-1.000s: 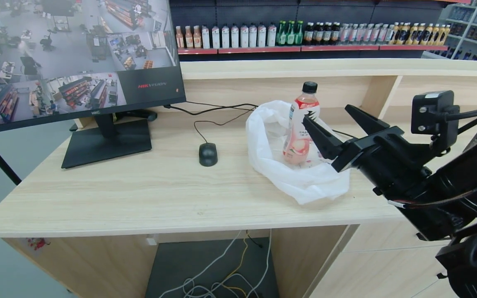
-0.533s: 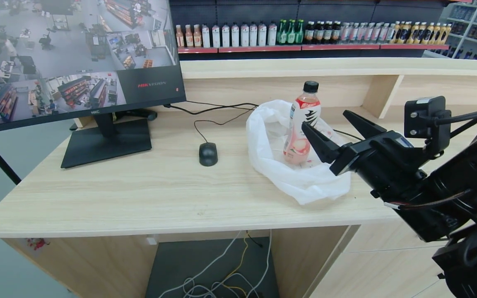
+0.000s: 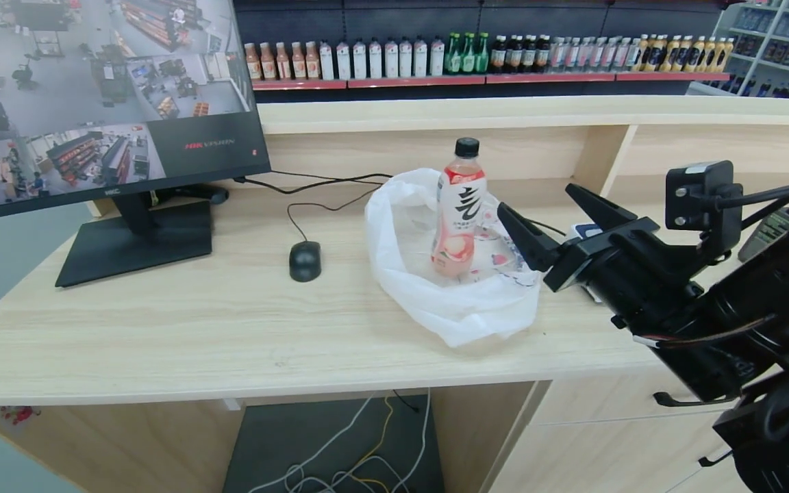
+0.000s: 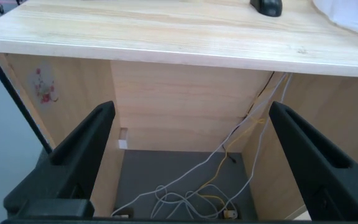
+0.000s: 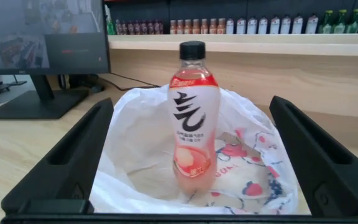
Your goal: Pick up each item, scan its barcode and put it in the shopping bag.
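A black flat monitor [image 3: 93,89] showing security-camera feeds stands at the far left of a light wooden counter [image 3: 196,329], with a black corded mouse [image 3: 305,261] to its right. White and yellow cables [image 3: 340,459] lie beneath the counter. Rows of drink bottles [image 3: 394,58] line red-edged shelves [image 3: 435,81] far behind.

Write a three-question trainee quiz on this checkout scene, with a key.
1. True or false: the pink plastic bottle with a black cap stands upright inside the crumpled white plastic shopping bag.
2. The right gripper is: A open and empty, B shut on the bottle, C shut and empty.
3. What lies on the pale wooden counter between the black monitor and the bag?
Key: 1 true; 2 A; 3 the small black computer mouse.
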`<state>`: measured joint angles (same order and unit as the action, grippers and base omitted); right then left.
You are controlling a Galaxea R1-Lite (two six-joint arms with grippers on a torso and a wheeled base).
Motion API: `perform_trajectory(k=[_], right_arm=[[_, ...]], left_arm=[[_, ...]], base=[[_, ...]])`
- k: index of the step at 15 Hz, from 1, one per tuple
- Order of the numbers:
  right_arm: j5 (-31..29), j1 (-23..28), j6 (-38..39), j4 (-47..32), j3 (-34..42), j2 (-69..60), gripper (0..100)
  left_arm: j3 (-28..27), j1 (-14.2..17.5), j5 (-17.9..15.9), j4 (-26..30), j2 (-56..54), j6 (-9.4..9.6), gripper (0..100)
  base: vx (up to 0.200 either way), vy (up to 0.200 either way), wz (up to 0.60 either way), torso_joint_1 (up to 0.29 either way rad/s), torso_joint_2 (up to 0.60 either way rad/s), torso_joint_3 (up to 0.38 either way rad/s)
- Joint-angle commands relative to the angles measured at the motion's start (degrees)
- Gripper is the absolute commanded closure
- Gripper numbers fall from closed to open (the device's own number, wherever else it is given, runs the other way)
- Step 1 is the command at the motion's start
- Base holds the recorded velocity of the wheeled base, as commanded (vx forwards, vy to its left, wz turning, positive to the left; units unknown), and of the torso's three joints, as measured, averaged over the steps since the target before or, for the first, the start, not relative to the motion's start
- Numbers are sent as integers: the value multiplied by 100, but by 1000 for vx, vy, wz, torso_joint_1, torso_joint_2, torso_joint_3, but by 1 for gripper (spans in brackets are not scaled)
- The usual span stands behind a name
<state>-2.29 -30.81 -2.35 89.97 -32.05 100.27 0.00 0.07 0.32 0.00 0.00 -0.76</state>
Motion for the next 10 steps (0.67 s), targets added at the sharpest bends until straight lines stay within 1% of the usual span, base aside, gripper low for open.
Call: perform_trajectory(k=[1,10], right_arm=[[1,13,-2,3,41,-51,0],[1,4,-2,3,261,-34,0]], left_arm=[[0,1,3,0,0,-12,0],[0,1,3,0,0,-21,0]], base=[[0,-200,0,-7,2,7],[0,-200,0,4,3,1]])
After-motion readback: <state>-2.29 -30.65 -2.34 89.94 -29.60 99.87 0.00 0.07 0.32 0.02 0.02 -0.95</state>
